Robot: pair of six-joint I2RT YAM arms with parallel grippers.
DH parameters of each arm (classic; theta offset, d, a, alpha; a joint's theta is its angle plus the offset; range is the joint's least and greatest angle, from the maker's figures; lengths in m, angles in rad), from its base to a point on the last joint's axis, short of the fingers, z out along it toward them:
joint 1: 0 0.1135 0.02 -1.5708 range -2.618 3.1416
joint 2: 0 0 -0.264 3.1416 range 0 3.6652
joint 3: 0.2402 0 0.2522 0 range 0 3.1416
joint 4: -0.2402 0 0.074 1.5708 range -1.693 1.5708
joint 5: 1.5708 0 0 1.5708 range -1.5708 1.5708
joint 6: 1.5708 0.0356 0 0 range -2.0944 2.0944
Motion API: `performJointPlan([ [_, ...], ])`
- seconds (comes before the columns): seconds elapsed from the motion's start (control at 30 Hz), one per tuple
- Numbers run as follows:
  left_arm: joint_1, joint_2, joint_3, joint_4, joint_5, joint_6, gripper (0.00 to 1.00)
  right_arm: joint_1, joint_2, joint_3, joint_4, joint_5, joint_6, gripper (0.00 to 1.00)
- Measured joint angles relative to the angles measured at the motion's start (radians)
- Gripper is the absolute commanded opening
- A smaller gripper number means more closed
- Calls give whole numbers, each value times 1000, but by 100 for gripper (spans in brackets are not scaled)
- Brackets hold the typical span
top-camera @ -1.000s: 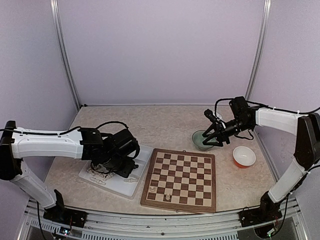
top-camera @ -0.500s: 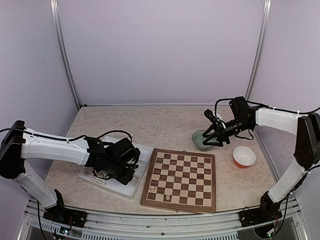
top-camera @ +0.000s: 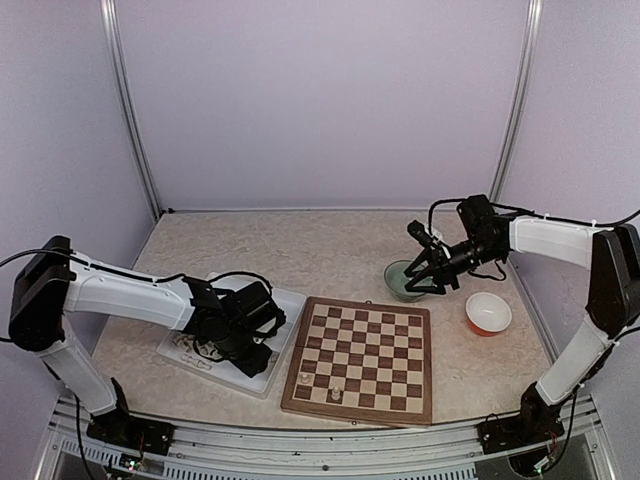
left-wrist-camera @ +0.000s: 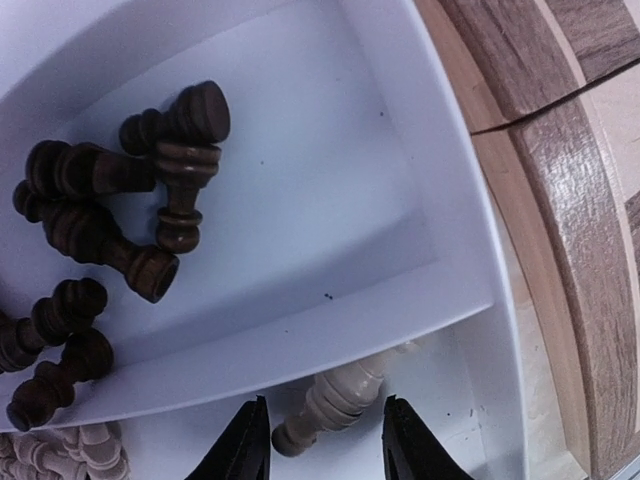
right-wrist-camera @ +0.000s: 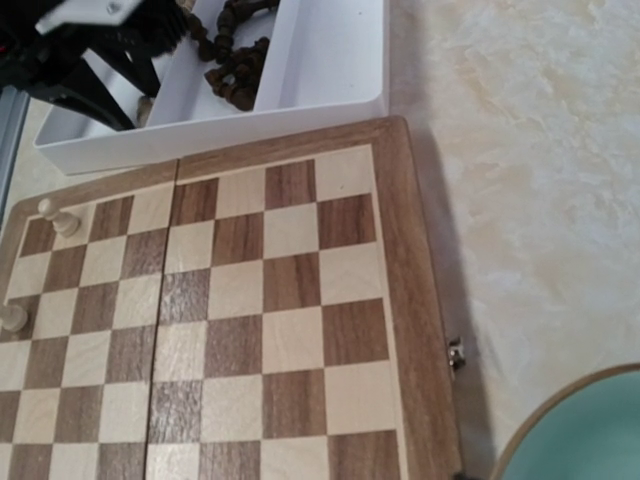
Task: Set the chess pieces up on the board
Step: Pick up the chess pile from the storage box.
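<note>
White tray (left-wrist-camera: 300,180), green bowl (top-camera: 397,280), orange bowl (top-camera: 488,313)

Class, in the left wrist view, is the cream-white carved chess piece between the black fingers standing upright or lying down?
Lying down. The cream-white carved chess piece stretches lengthwise along the white plastic tray floor.

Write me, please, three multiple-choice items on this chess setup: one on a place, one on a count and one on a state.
1. The left gripper is over: A the white tray; B the green bowl; C the orange bowl.
2. Cream pieces standing on the board: A none; B two; C eight.
3. The left gripper is: A open; B shut, fingertips touching; C out of view.
Key: 1A, tray compartments fill its wrist view; 2B, two stand near the board's near-left corner; 3A, its fingers stand apart on either side of a lying cream piece.
</note>
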Motion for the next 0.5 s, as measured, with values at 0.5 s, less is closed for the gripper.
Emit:
performJointPlan([
  [0.5,0,48,22,-8,30,-16,30,0,11,0,-8,0,-4,53],
])
